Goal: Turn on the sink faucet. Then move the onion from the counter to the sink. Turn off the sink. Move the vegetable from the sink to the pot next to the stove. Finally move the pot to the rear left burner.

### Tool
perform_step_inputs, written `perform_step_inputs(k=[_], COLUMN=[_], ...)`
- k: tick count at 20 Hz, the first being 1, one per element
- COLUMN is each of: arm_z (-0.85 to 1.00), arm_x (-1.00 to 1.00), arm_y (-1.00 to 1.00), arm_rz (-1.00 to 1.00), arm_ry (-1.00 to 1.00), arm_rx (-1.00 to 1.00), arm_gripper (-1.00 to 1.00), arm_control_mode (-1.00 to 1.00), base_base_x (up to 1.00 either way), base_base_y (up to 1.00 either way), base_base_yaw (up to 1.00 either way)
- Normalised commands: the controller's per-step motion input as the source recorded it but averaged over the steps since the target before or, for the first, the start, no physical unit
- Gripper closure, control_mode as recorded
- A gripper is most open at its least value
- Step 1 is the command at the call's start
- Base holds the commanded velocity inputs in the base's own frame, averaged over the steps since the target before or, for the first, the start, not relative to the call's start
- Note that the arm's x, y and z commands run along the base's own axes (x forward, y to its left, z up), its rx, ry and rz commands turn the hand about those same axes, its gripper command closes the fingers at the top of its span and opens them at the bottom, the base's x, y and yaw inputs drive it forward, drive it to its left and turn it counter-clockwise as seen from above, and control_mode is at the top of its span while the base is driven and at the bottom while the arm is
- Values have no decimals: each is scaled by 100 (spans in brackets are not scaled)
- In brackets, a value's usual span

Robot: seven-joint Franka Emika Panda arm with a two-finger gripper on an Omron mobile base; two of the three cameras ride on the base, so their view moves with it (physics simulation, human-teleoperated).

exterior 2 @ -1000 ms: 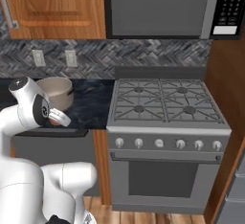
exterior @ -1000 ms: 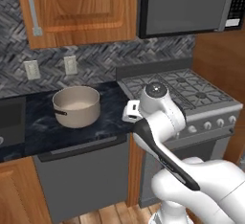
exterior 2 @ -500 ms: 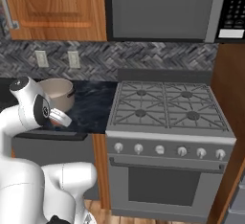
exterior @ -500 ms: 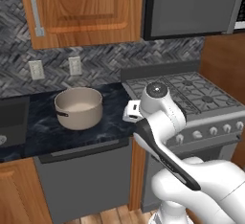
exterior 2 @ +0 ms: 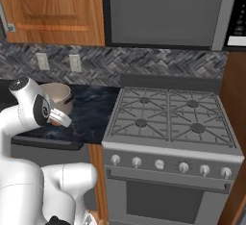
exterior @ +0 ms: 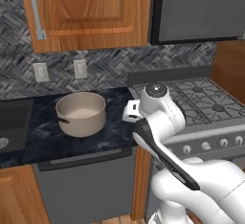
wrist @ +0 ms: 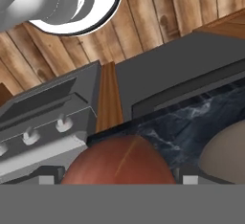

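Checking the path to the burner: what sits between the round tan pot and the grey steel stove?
Bare dark marbled counter lies between the round tan pot and the grey steel stove, seen in the right base view.

No readable text, labels or numbers anywhere.

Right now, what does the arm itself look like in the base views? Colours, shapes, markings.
Glossy white rounded arm of bulbous shell segments, with a dark band running along the seam of one link. A round grey cap tops the upper joint; in the right base view a dark circular disc marks the joint's side. No cables or lettering visible.
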Motion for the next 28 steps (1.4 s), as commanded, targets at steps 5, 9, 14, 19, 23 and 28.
perform_step_inputs(k=[5, 9, 14, 19, 23, 28], arm_z=[0, 0, 0, 0, 0, 0], arm_x=[0, 0, 0, 0, 0, 0], arm_y=[0, 0, 0, 0, 0, 0], arm_rz=[0, 0, 0, 0, 0, 0], arm_ry=[0, 0, 0, 0, 0, 0], arm_rx=[0, 0, 0, 0, 0, 0], arm_gripper=[100, 100, 100, 100, 100, 100], arm_control_mode=[100, 100, 100, 100, 100, 100], base_base_x=[38, 40, 43, 52, 49, 48], base_base_y=[-31, -21, -19, -12, -8, -4], base_base_yaw=[6, 3, 2, 1, 0, 0])
